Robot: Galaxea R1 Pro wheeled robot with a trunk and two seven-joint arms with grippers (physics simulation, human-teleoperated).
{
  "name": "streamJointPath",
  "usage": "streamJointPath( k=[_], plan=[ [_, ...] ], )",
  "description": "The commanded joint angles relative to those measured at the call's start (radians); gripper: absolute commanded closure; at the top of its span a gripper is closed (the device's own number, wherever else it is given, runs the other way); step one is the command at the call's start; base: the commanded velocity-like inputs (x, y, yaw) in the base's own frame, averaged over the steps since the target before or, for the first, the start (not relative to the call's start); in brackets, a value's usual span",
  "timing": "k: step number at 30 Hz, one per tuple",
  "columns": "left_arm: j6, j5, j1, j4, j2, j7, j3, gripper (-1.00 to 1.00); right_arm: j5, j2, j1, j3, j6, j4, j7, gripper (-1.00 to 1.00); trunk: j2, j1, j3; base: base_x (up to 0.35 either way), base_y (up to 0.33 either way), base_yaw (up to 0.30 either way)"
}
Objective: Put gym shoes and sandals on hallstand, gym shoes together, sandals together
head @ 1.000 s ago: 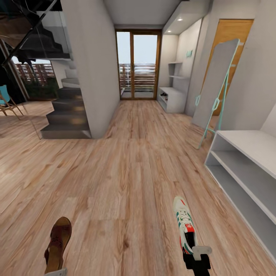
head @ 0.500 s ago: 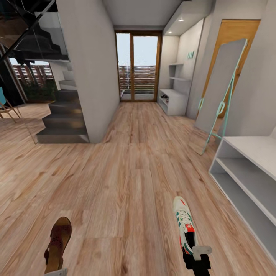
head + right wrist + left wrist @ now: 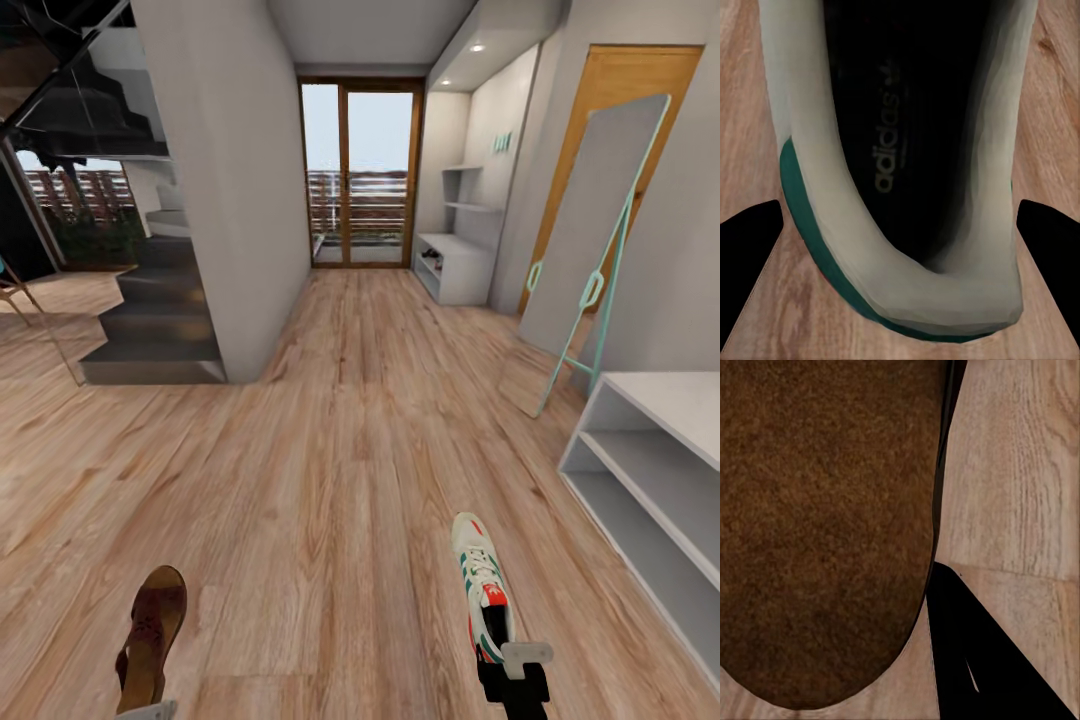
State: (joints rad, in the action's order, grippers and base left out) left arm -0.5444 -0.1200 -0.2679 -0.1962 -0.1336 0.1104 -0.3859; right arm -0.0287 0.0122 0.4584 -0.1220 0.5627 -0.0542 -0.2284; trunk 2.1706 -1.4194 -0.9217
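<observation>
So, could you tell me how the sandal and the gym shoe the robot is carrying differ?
The sandal is dark brown and open, with straps; the gym shoe is cream-white, closed and laced, with green stripes. The sandal is at the left gripper, the gym shoe at the right gripper. Both point forward, heels toward the robot.

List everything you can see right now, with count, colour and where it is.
gym shoe: one, cream-white with green stripes, held at its heel, front right
sandal: one, dark brown, held front left
hallstand: one, light grey, right wall
corridor floor: light brown planks
standing mirror: one, teal frame, leaning right
glass door: wood-framed, far end
staircase: dark grey, left
right gripper: black, gripping the gym shoe
left gripper: pale, bottom edge, at the sandal
</observation>
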Motion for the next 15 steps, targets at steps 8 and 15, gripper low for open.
streamJointPath(
  k=[8,15],
  plan=[
    [-0.003,-0.013,-0.001,0.001,0.000,0.003,-0.010,1.00,-0.003,0.000,0.000,-0.008,0.000,0.001,-0.009,1.00,0.000,0.000,-0.001,0.338,0.000,0.000],
    [-0.003,-0.013,-0.001,0.001,0.000,0.003,-0.010,1.00,-0.003,0.000,0.000,-0.008,0.000,0.000,-0.009,1.00,0.000,0.000,-0.001,0.338,0.000,0.000]
  ],
)
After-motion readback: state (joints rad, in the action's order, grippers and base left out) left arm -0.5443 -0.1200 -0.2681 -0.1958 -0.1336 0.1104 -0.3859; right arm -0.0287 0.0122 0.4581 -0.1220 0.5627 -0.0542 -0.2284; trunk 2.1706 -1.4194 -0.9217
